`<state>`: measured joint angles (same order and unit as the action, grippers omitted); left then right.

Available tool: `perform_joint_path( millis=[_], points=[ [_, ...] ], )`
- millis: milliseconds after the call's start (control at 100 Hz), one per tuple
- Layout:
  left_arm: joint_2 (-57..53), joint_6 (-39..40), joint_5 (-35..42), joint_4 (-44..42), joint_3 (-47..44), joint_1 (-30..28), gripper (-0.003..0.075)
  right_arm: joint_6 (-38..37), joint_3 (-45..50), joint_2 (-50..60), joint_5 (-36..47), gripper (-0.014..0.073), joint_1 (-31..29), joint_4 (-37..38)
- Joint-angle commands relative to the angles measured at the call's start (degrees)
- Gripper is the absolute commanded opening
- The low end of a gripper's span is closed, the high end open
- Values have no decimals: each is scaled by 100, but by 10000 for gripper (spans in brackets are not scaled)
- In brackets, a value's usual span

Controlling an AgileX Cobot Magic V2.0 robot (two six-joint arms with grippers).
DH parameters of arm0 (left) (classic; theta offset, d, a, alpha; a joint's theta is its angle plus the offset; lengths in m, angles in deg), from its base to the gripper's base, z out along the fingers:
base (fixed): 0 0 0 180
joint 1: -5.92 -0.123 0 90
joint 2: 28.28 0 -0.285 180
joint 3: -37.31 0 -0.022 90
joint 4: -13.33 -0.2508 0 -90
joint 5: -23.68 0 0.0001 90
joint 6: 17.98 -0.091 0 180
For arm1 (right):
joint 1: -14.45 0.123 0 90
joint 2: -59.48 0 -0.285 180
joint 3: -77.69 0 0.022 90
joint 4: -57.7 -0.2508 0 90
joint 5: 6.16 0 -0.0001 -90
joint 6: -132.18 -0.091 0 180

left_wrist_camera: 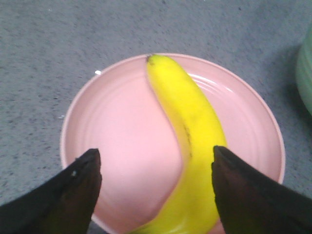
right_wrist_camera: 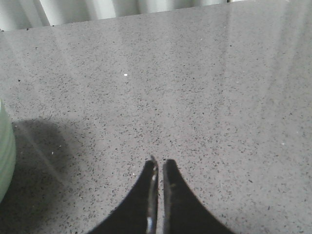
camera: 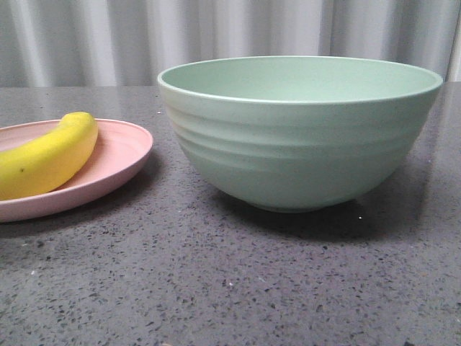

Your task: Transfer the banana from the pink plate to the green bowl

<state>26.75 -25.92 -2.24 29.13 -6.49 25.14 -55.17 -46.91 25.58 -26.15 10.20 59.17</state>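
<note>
The yellow banana (camera: 47, 155) lies on the pink plate (camera: 119, 151) at the left of the table. The pale green bowl (camera: 299, 130) stands upright to the plate's right, and its inside shows nothing. In the left wrist view my left gripper (left_wrist_camera: 156, 158) is open above the plate (left_wrist_camera: 112, 122); the banana (left_wrist_camera: 190, 122) lies between the fingers, close to one fingertip (left_wrist_camera: 226, 163). My right gripper (right_wrist_camera: 159, 163) is shut and empty over bare table, with the bowl's ridged wall (right_wrist_camera: 5, 156) at the edge of its view. Neither gripper shows in the front view.
The table is dark grey speckled stone (camera: 230, 281). A pale pleated curtain (camera: 230, 36) hangs behind it. The bowl's edge (left_wrist_camera: 304, 73) shows beside the plate in the left wrist view.
</note>
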Motion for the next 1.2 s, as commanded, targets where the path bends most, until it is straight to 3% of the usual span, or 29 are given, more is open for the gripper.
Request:
perform_joint_path(
  millis=[0, 190, 460, 1010, 1190],
  points=[
    [309, -96, 175, 73, 354, 298, 448, 26, -174, -87, 435, -64, -22, 10],
    [1103, -192, 34, 61, 673, 737, 447, 26, -174, -87, 435, -64, -22, 10],
    [2022, -192, -4, 61, 1043, 788, 440, 26, -174, -87, 435, -64, -22, 10],
    [2548, -192, -46, 61, 1123, 788, 437, 26, -174, -87, 425, -64, -22, 10],
    [2548, -192, -46, 61, 1123, 788, 313, 26, -174, -87, 415, -64, -22, 10]
  ],
)
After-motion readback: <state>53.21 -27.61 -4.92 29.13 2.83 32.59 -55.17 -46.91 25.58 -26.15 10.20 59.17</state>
